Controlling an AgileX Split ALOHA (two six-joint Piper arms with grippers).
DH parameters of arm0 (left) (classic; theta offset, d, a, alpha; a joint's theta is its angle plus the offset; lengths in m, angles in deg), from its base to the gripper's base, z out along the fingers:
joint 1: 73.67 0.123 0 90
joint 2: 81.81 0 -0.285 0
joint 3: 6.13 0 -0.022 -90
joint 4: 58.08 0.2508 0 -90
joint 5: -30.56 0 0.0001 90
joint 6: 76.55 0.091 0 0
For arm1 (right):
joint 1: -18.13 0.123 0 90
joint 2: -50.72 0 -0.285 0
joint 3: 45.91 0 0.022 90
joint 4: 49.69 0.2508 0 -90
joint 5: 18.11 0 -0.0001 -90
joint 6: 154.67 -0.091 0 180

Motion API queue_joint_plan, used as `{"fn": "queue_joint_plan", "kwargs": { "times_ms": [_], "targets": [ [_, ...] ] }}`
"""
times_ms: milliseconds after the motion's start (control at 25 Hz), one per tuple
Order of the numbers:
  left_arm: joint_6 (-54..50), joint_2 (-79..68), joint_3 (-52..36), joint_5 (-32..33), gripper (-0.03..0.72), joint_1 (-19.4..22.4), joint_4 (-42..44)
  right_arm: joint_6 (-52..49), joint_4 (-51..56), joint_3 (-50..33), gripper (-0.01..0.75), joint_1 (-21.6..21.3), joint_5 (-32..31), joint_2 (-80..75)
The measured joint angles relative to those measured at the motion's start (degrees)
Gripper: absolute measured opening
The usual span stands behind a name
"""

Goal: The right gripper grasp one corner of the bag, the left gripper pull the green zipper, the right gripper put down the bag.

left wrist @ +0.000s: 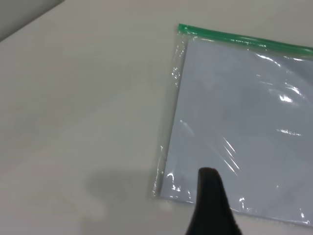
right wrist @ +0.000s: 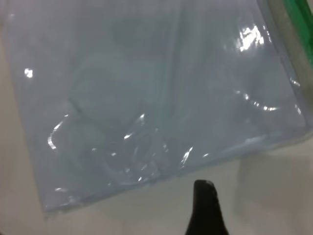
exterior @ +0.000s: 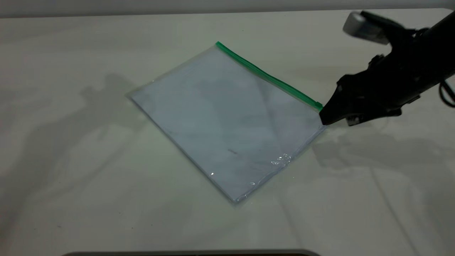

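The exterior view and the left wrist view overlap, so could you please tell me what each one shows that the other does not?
Only the exterior view shows the right gripper, low at the bag's corner where the green zipper ends, and the bag's full outline on the table. Only the left wrist view shows a finger of the left gripper, over the bag's edge opposite the zipper. Both show the bag lying flat with white paper inside.
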Motion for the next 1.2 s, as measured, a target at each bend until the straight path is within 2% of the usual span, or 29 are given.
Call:
{"fn": "queue_joint_plan", "kwargs": {
  "times_ms": [160, 400, 960, 1200],
  "targets": [
    [0.1, 0.0, 0.0, -0.1, 0.577, 0.0, 0.0, 0.9, 1.1, 3.0, 0.591, -2.9, -4.6, -3.9],
    [0.1, 0.0, 0.0, -0.7, 0.577, 0.0, -0.1, 1.8, 2.0, 5.5, 0.591, -10.0, -15.2, -7.6],
    [0.1, 0.0, 0.0, -1.4, 0.577, 0.0, -0.1, 10.7, 10.0, 5.9, 0.591, -10.6, -17.1, -14.7],
    [0.1, 0.0, 0.0, -1.4, 0.577, 0.0, -0.1, 15.6, 15.2, 5.9, 0.591, -10.6, -20.4, -17.6]
  ]
}}
